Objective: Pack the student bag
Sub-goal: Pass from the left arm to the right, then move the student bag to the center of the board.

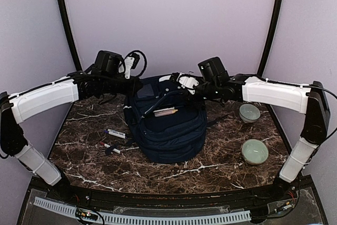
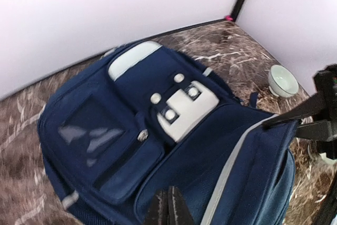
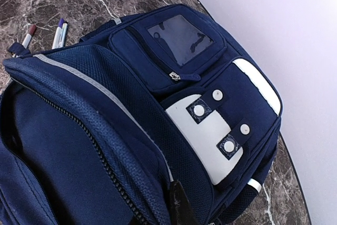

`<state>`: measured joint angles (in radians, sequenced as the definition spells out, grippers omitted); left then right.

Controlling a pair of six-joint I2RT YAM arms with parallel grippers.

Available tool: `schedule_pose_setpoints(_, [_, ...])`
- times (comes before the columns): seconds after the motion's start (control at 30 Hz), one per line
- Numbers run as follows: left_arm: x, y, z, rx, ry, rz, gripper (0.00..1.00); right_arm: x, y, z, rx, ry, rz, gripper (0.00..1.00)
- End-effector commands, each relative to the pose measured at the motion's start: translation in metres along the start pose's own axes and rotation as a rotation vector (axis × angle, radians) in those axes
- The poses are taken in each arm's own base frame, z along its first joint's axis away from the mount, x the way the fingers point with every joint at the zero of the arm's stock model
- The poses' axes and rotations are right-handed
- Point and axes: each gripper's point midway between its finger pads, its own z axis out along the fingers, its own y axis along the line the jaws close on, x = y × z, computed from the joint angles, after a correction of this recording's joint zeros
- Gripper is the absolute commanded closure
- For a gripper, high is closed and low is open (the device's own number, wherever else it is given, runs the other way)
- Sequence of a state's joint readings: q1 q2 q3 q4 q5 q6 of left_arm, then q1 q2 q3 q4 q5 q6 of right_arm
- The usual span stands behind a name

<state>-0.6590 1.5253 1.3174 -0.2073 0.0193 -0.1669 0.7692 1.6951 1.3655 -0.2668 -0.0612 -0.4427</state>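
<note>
Student bag (image 1: 168, 130) lies open mid counter (image 1: 221, 175), front pockets up.
left fingers (image 2: 160, 209) closed, tips in the air above the bag, grip empty; markers (image 1: 115, 134) lie near its left side; right fingers (image 2: 284, 117) closed, pinching the gray-striped flap edge; two pale green bowls (image 1: 249, 113) (image 1: 255, 151) sit well right.

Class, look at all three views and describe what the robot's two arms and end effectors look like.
The left arm and right arm have long white boxy shells linked by black joints, with another white segment lower down. A black cable loops beside the left wrist. The left end effector and right end effector show slim dark fingers.
</note>
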Motion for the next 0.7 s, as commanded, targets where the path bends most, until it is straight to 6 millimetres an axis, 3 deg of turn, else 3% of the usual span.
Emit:
schedule_pose_setpoints(0.0, [0.084, 0.063, -0.016, -0.284, 0.21, -0.153, 1.0, -0.024, -0.012, -0.022, 0.019, -0.099, 0.036, 1.0])
schedule_pose_setpoints(0.1, [0.127, 0.104, -0.03, -0.453, 0.303, -0.254, 1.0, -0.018, -0.007, -0.014, -0.011, -0.064, 0.031, 1.0])
schedule_pose_setpoints(0.27, [0.159, 0.115, -0.029, -0.475, 0.36, -0.309, 1.0, -0.016, 0.001, -0.007, -0.087, -0.002, 0.011, 1.0])
schedule_pose_setpoints(0.47, [0.169, 0.095, 0.02, -0.319, 0.419, -0.313, 1.0, -0.018, 0.005, -0.016, -0.104, -0.01, -0.008, 0.95])
schedule_pose_setpoints(0.53, [0.163, 0.09, 0.037, -0.276, 0.415, -0.317, 1.0, -0.017, 0.007, -0.017, -0.114, -0.009, -0.013, 0.92])
schedule_pose_setpoints(0.67, [0.15, 0.077, 0.07, -0.177, 0.391, -0.321, 1.0, -0.013, 0.014, -0.015, -0.148, 0.007, -0.018, 0.98])
